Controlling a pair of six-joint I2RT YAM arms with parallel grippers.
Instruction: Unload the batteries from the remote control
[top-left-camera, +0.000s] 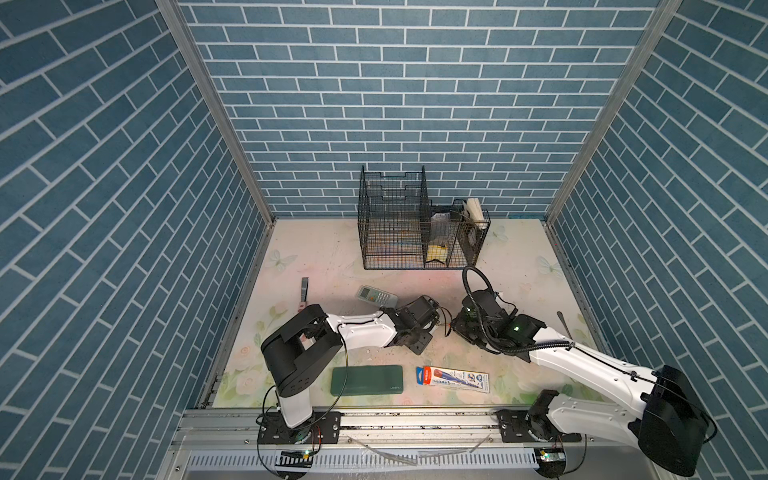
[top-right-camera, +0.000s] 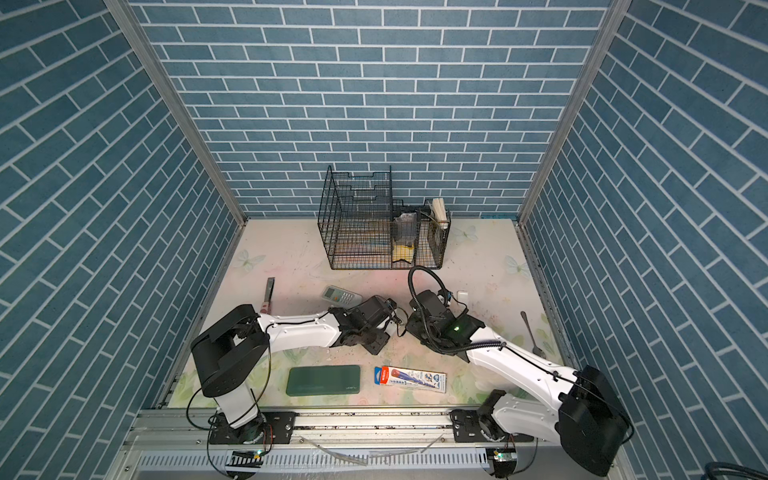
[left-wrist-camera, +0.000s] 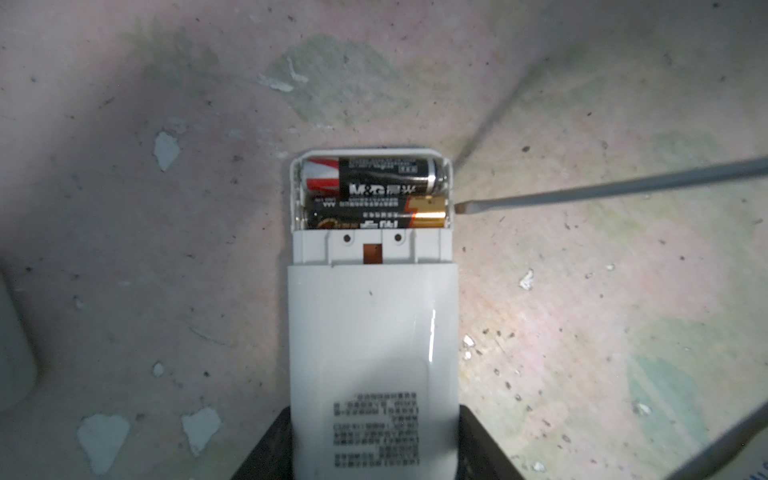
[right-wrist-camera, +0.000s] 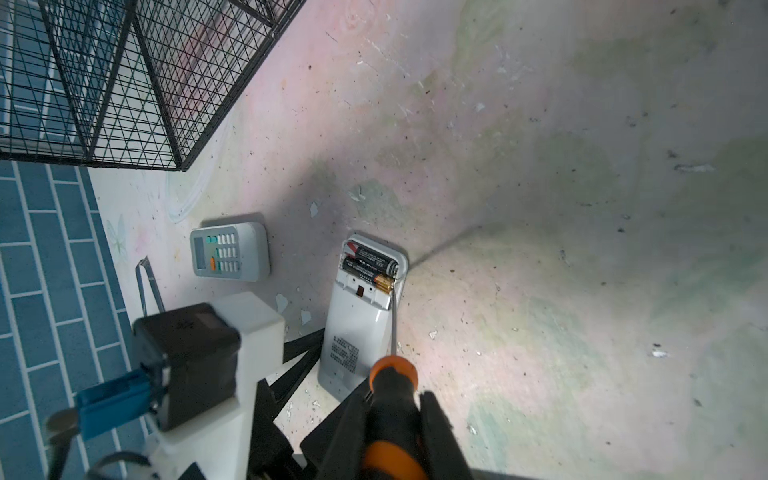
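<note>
Clamping the white plastic remote control (left-wrist-camera: 372, 332), left gripper (left-wrist-camera: 374, 451) presented black cylindrical batteries (left-wrist-camera: 374, 199); right gripper (right-wrist-camera: 392, 419) clasped orange-and-black screwdriver (right-wrist-camera: 392, 399), tip just beside compartment edge, bare tabletop (left-wrist-camera: 582, 311) around.

Both top views look steeply down from high above the near edge, taking in the whole counter (top-left-camera: 324, 257) and facing the far brick wall (top-left-camera: 395, 104); the pair share almost the same scene. The left wrist camera sits close over the opened remote (left-wrist-camera: 372, 332), looking along its back. The right wrist camera, set farther back, looks down the screwdriver (right-wrist-camera: 392, 399) at that same remote.
</note>
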